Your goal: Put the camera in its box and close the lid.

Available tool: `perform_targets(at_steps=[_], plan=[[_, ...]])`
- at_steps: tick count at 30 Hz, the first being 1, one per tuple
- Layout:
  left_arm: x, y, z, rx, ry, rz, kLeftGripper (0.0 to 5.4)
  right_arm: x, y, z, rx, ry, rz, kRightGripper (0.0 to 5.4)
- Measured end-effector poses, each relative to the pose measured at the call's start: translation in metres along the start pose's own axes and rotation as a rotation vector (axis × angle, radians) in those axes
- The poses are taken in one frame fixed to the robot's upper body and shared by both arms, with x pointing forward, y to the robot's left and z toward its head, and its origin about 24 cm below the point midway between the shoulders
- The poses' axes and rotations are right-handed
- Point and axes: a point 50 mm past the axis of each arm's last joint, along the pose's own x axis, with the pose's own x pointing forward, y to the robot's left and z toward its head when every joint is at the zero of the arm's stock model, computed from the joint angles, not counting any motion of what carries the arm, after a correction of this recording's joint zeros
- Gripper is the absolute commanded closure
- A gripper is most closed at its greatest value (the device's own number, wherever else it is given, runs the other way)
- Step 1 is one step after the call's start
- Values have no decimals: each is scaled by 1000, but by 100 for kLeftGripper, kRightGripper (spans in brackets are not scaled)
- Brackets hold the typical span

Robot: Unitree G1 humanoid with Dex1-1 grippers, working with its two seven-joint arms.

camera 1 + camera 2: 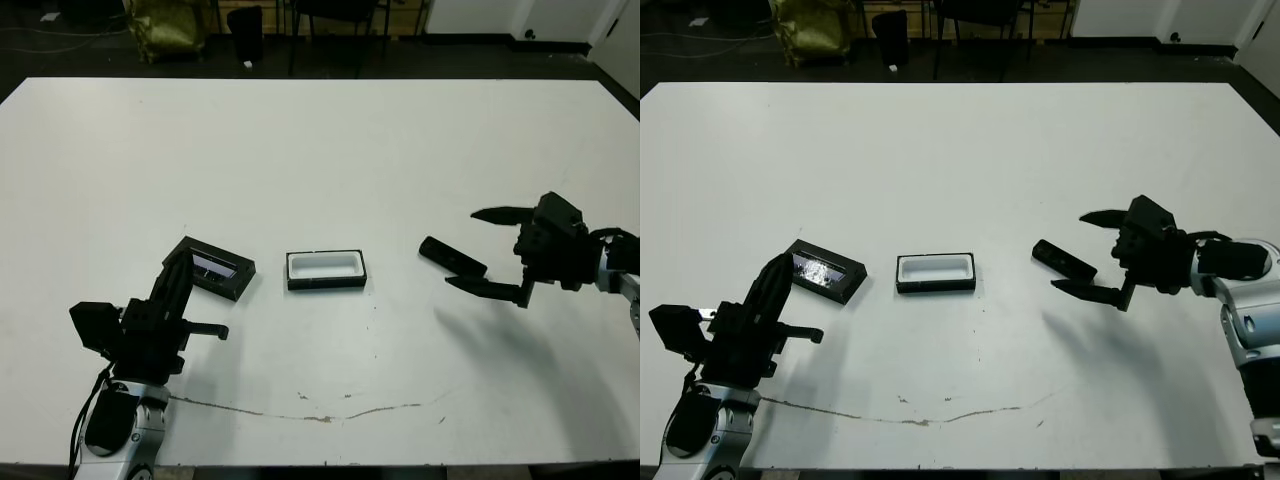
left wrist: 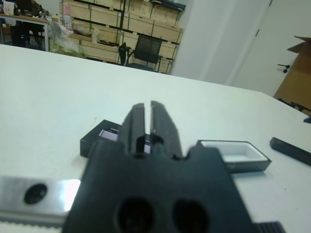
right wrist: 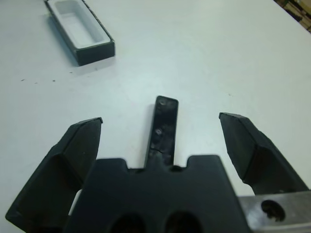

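Note:
The camera (image 1: 452, 257), a slim black bar, lies flat on the white table right of centre. My right gripper (image 1: 460, 248) is open and hovers at the camera's right end, one finger on either side; the right wrist view shows the camera (image 3: 163, 126) between the spread fingers. At the table's middle stands the box (image 1: 326, 284), a black tray whose white lining holds nothing. Left of it lies the lid (image 1: 215, 268), black with a shiny window strip. My left gripper (image 1: 180, 258) is shut on nothing, its tips in the air just short of the lid.
A thin brown mark (image 1: 320, 412) runs across the table near the front edge. Beyond the far edge are a yellow bag (image 1: 165, 25) and a dark chair (image 1: 330, 20). The left wrist view shows shelves of cartons (image 2: 121, 24) in the background.

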Motion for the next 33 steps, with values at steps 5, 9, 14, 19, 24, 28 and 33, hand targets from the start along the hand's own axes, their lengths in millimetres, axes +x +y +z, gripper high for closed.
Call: perform_targets(at_steps=[5,9,14,19,24,28,33], plan=[[-1,0,0,-2,-1,2,540,-1,-1,-11,64,-2,-11,2],[-1,1,0,2,-9,4,540,0,-1,-17,86,-2,-10,2],[-1,1,-2,1,-4,6,540,2,1,-21,84,-5,8,2],[-2,1,-2,0,-3,6,540,3,3,-24,82,7,34,2],[-2,1,-2,-1,-4,6,540,6,4,-25,72,-2,44,2],[-2,1,-2,-2,-5,6,540,7,4,-28,74,14,37,2],[-2,1,-3,-5,-7,-1,540,9,5,-33,81,36,33,2]])
